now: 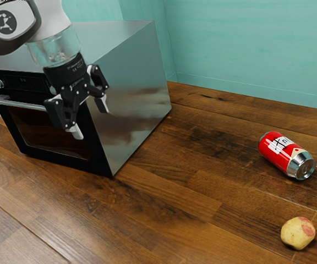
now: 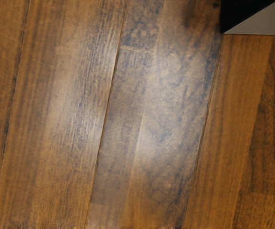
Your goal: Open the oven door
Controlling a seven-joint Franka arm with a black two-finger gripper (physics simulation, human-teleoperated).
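The approach seems in hand: the gripper (image 1: 89,118), spread wide and empty, hangs near the oven (image 1: 130,104), and next needs to line up with the handle (image 1: 16,103) on the shut door (image 1: 45,132) at the oven's front

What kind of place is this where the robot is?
It looks like a kitchen, maybe a pretend one. There's an oven, and on the wooden surface lie a red drink can and a roundish thing that might be a potato.
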